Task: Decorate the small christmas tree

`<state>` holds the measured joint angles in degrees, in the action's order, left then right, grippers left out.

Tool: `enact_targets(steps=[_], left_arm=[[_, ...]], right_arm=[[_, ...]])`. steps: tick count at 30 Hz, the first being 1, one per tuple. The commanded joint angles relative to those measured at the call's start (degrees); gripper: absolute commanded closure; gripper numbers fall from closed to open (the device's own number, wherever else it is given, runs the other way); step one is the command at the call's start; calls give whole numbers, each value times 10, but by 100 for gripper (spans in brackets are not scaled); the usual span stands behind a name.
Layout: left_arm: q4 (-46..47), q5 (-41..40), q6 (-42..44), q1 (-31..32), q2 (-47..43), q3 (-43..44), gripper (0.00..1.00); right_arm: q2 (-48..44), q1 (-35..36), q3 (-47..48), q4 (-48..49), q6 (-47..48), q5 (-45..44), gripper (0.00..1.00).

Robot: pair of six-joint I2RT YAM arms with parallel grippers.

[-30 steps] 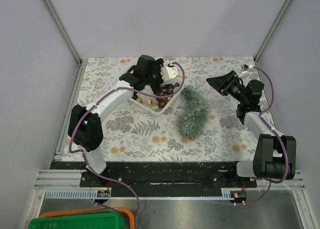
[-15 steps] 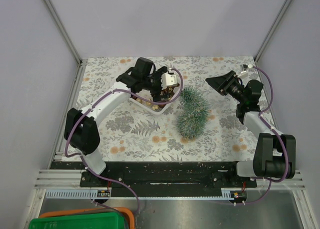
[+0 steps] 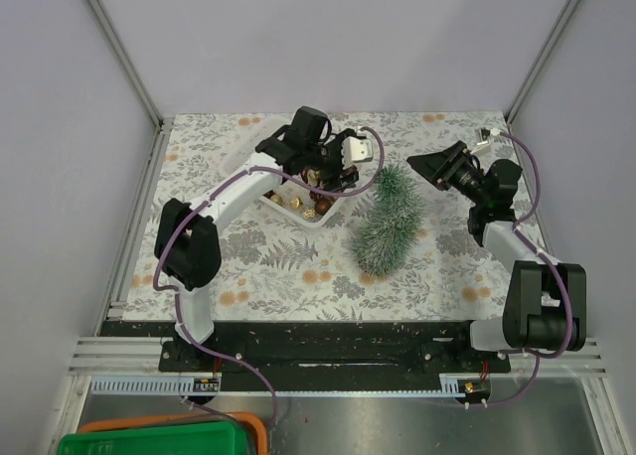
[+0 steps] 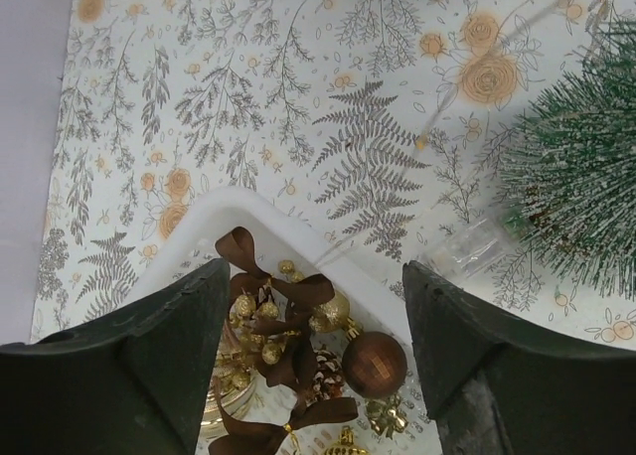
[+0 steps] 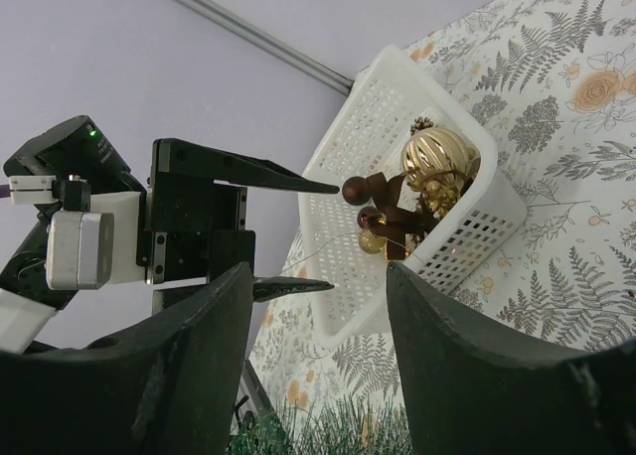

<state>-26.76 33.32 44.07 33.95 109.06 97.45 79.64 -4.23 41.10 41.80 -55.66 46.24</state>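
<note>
From above, the tree (image 3: 386, 222) was just right of the basket (image 3: 320, 221). The left gripper (image 3: 333, 174) hung over the basket, and the right gripper (image 3: 425, 164) was farther right. Left wrist: spread fingers (image 4: 149, 356) framed the basket's brown bows (image 4: 260, 266), gold baubles (image 4: 333, 314) and a brown ball (image 4: 375, 364). Right wrist: its fingers (image 5: 179, 376) were likewise spread.

Below my claw the fern-print cloth (image 3: 288, 256) covers the table. On it lies a white basket (image 3: 320, 220), at about 10 o'clock from the cloth's middle in the overhead view. Inside I see a brown ribbon (image 4: 243, 248), with a brown ball (image 4: 374, 365) at 5 o'clock from it and a pine cone (image 4: 323, 376) just beside that ball. A gold ball (image 5: 434, 156) sits against the perforated wall. Off the table, at 7 o'clock, stands a green crate (image 3: 149, 442).
</note>
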Motion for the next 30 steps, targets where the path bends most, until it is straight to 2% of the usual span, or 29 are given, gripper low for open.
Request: enact_targets(steps=[1,7,9,12,14,19,24,30], left_arm=[[17,33,-3,7,7,41,28],[-5,36,16,17,21,56,37],[-5,34,17,19,26,59,43],[-6,33,21,19,28,57,59],[-2,32,17,19,29,54,77],[42,20,-28,16,17,46,100],[118,10,-136,-16,-6,40,100],[134,49,-225,-37,-25,43,100]], right_arm=[[2,5,-1,38,-9,17,37],[0,14,-1,41,-10,16,37],[-2,21,-1,39,-9,15,37],[-6,32,-2,34,-4,10,37],[-8,38,-7,33,-2,8,37],[-11,40,-8,29,1,8,37],[-13,40,-7,32,0,10,37],[-12,40,-8,38,-3,10,37]])
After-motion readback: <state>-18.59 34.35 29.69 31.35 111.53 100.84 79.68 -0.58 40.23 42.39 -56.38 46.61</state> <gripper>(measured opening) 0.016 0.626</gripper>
